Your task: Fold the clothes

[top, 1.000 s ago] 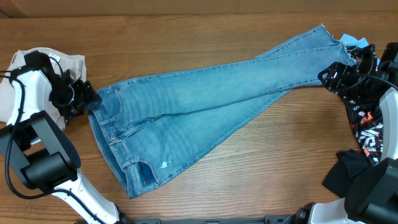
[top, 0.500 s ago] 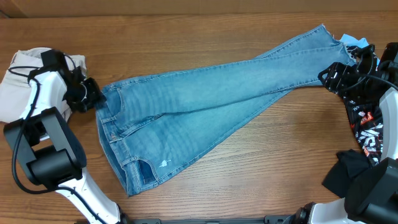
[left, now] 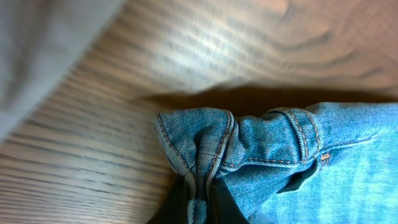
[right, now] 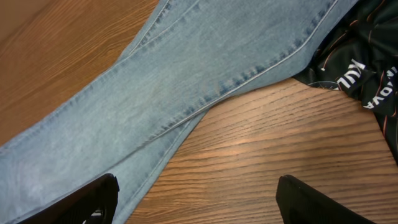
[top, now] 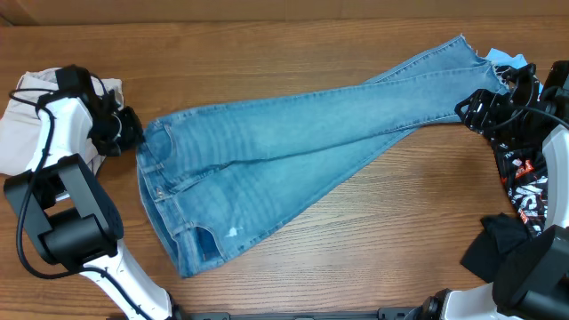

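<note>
At the waistband, left gripper (left: pixel 198 194) clamps tight on the jeans (top: pixel 293 142); right gripper (right: pixel 198 200) gapes empty over a leg's edge.

The left pincer (top: pixel 130 135) has edged closer to the jeans (top: pixel 293 147) and gone from wide apart to clamped on the waistband corner (left: pixel 205 143), which now bunches up.

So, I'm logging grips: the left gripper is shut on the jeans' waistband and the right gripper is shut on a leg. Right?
Not quite. The right gripper is open, its jaws spread over the jeans leg, holding nothing; the right wrist view shows it. The left gripper is shut on the waistband.
</note>
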